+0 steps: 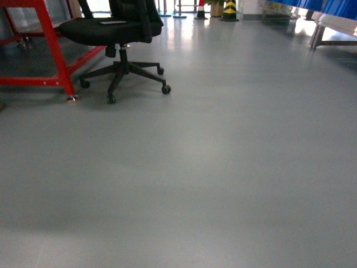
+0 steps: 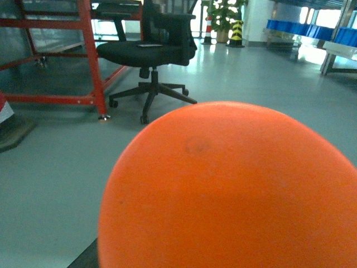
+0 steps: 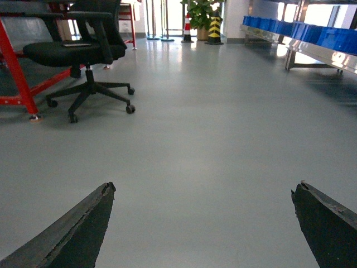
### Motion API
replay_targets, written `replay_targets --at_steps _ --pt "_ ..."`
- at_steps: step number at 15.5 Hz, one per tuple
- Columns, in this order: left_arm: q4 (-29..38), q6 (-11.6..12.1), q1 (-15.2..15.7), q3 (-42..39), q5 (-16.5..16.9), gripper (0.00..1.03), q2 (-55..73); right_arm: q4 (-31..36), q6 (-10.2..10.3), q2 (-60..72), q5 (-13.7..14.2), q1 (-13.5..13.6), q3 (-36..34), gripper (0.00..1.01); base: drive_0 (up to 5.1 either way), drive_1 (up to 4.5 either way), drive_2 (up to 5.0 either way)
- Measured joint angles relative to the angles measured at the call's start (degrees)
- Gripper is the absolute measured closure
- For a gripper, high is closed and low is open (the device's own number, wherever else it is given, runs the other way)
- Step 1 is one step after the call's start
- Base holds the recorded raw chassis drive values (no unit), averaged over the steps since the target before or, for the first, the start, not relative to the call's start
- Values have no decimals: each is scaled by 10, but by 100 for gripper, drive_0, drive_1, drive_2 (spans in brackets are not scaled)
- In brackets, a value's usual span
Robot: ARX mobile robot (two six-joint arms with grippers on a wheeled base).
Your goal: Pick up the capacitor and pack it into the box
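Black, wedge-shaped fingertips of the right gripper (image 3: pixel 203 223) stand spread wide at the bottom corners of the right wrist view, with nothing but bare grey glossy floor (image 3: pixel 212 145) between them. The left gripper can barely be made out — a large smooth orange rounded shape (image 2: pixel 234 190) fills most of the left wrist view, and those fingers are most likely closed on it. Further out stand a black office chair on a five-castor base (image 1: pixel 120 33), a red metal frame (image 1: pixel 53 44) beside it, a yellow-and-black striped bollard (image 1: pixel 229 10) near a potted plant, and a row of blue plastic bins (image 3: pixel 312 33) on a shelf to the right. The orange shape is most likely the capacitor, and the peach-pink box shows in no view — so, as I judge it, the capacitor is picked but not packed, and the packing remains.
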Motion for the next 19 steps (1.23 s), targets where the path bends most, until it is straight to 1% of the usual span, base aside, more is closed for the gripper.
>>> replay_targets --at_steps 19 --pt "-2 0 0 0 -2 59 0 1 0 0 0 0 0 3 -498 248 248"
